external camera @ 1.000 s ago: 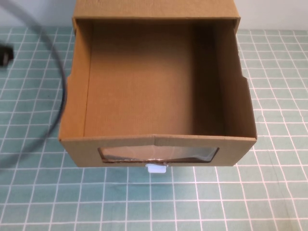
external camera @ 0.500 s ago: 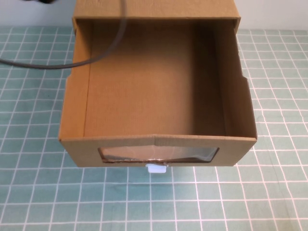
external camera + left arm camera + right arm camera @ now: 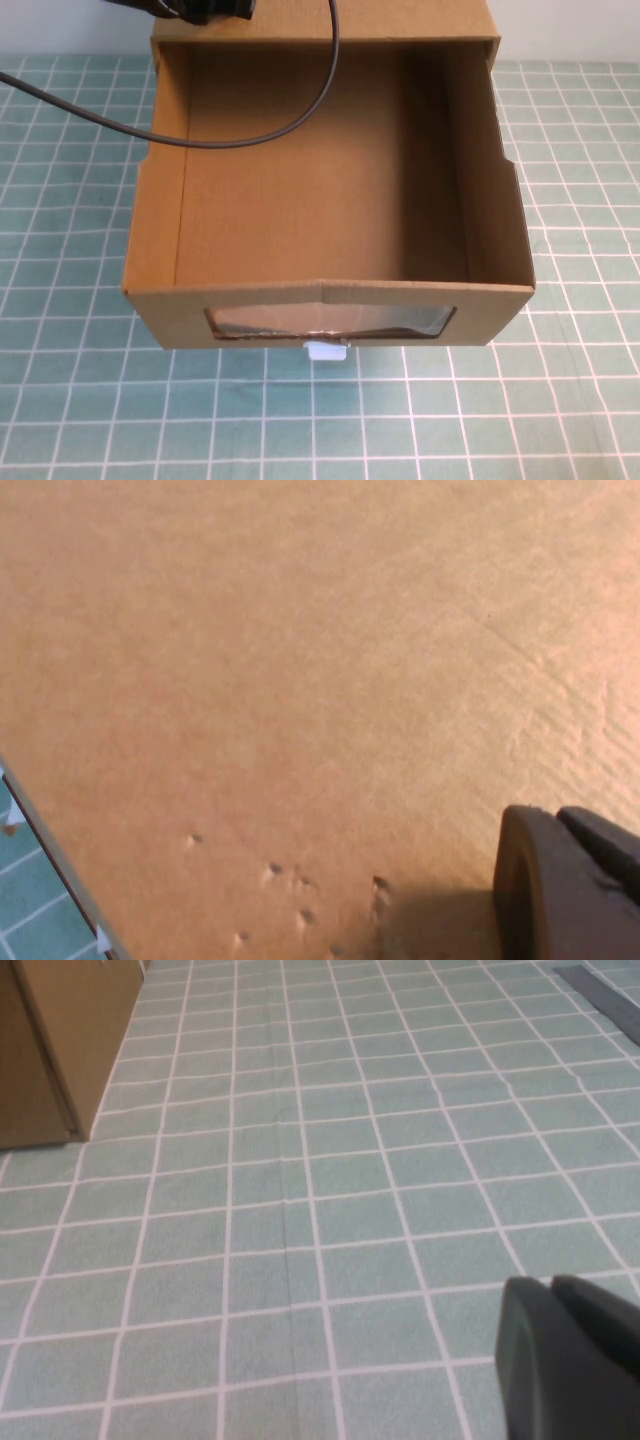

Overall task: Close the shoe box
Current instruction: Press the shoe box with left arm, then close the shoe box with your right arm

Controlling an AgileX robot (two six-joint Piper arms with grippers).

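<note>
On a green grid cutting mat (image 3: 560, 400), the shoe box (image 3: 325, 200) sits at centre with its brown cardboard drawer pulled out toward the camera, empty inside. Its front has a clear window (image 3: 330, 322) and a small white pull tab (image 3: 326, 350) below. The left gripper (image 3: 565, 885) is close above bare cardboard, its black cable (image 3: 250, 135) looping over the drawer. The right gripper (image 3: 565, 1360) hovers over the mat, beside the box. I cannot tell how either gripper stands.
</note>
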